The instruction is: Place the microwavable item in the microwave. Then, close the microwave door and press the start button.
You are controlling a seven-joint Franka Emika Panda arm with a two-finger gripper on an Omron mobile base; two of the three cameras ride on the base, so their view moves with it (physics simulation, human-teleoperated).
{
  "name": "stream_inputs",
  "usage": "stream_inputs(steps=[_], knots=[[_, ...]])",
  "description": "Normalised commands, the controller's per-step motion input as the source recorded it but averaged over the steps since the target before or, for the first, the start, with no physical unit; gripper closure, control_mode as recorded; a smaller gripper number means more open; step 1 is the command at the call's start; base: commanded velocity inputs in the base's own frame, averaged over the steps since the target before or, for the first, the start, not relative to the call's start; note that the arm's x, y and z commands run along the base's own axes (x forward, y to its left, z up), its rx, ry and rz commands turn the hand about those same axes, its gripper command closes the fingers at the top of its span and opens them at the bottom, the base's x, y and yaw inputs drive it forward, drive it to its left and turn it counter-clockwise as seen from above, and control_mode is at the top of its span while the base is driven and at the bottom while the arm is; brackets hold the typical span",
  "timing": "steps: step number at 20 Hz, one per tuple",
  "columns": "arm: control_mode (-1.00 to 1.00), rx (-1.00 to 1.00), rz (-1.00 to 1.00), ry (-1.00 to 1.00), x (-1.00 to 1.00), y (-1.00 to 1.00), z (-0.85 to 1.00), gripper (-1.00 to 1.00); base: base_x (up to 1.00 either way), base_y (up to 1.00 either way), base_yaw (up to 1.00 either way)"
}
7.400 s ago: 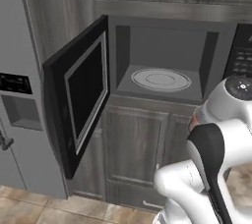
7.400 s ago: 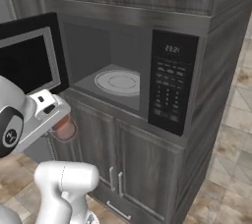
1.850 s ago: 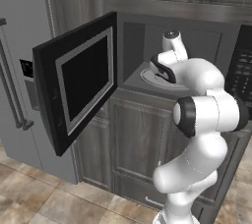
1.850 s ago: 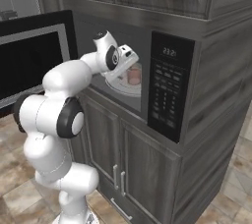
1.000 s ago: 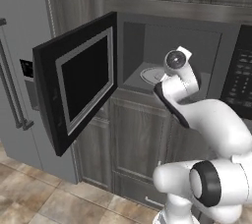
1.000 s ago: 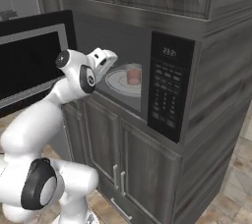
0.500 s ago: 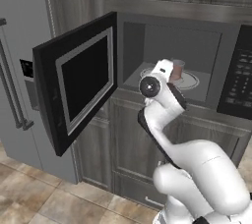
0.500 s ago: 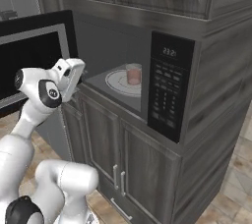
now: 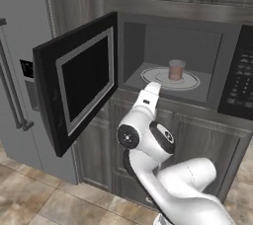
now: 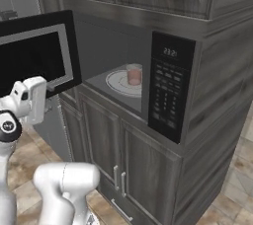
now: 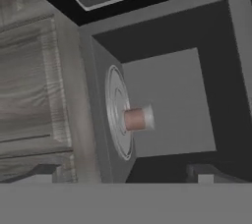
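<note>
1. Placement looks done: the small pinkish-brown translucent cup now stands upright on the round white glass turntable inside the large black built-in microwave, free of the robot.
2. Half a second ago the two-finger gripper was nearer the cavity mouth; it has since drawn back and hangs outside, below the opening, jaws spread wide and empty.
3. Wide black door with grey-framed dark window has not moved and stands swung out to the left.
4. Next step, by my reckoning, is pushing that door shut, then pressing start on the black keypad panel.

Translucent cup, glassy turntable
</note>
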Motion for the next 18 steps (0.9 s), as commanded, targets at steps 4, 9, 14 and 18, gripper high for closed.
stream_inputs(steps=[4,9,14,18], knots=[[-1.00,-0.11,0.00,-0.11,-1.00,0.75,0.25,-1.00,0.00,0.00,0.00],[-1.00,-0.08,0.00,-0.18,-1.00,0.75,0.20,-1.00,0.00,0.00,0.00],[-1.00,-0.08,0.00,-0.14,-0.66,0.88,0.01,-1.00,0.00,0.00,0.00],[-1.00,-0.11,0.00,-0.07,-0.12,1.00,0.00,-1.00,0.00,0.00,0.00]])
